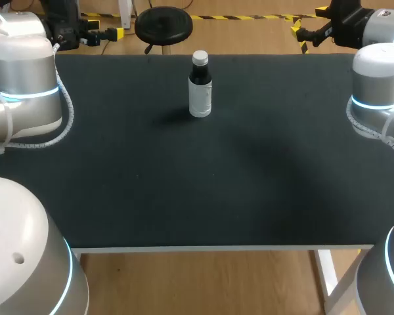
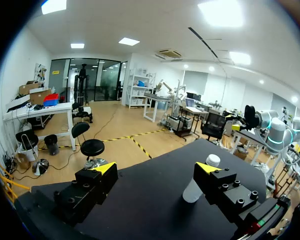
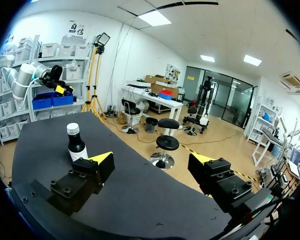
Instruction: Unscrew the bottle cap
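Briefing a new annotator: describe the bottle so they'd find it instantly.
Start at the black table and look toward its far edge, about midway across. The bottle stands upright there. It is dark with a white label around its lower half and a white cap.

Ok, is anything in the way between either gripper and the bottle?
Nothing visible does. The bottle stands upright on the table, cap on, and only tabletop lies between it and the open left gripper and open right gripper.
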Robot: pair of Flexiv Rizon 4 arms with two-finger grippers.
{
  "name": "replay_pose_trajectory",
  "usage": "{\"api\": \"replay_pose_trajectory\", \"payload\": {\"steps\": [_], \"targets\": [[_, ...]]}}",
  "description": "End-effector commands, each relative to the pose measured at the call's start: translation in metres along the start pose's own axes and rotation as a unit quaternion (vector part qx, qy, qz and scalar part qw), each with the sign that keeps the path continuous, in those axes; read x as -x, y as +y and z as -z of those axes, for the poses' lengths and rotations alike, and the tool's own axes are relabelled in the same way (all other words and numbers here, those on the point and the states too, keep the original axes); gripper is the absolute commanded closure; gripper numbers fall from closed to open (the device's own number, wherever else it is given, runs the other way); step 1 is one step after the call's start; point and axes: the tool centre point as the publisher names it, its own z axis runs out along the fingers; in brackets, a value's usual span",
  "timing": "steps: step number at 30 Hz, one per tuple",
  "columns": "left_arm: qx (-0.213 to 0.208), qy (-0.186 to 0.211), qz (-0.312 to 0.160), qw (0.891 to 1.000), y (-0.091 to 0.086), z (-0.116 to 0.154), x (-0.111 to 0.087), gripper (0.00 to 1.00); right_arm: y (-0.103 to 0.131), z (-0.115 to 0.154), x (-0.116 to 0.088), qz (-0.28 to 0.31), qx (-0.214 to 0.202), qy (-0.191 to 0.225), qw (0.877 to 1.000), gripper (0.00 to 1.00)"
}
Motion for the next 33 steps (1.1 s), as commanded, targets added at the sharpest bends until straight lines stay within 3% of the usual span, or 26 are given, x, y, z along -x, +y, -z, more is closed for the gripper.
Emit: {"api": "replay_pose_trajectory", "payload": {"steps": [1, 20, 26, 33], "targets": [[0.0, 0.0, 0.001, 1.0, 0.0, 0.0, 0.0, 0.0, 0.0, 0.0, 0.0, 0.0, 0.0, 0.0, 1.0, 0.0], [0.0, 0.0, 0.001, 1.0, 0.0, 0.0, 0.0, 0.0, 0.0, 0.0, 0.0, 0.0, 0.0, 0.0, 1.0, 0.0], [0.003, 0.102, -0.036, 0.994, 0.007, -0.004, -0.012, 0.0, 0.0, 0.0, 0.0, 0.0, 0.0, 0.0, 1.0, 0.0], [-0.004, 0.201, -0.085, 0.976, 0.021, -0.009, -0.027, 0.0, 0.0, 0.0, 0.0, 0.0, 0.0, 0.0, 1.0, 0.0]]}}
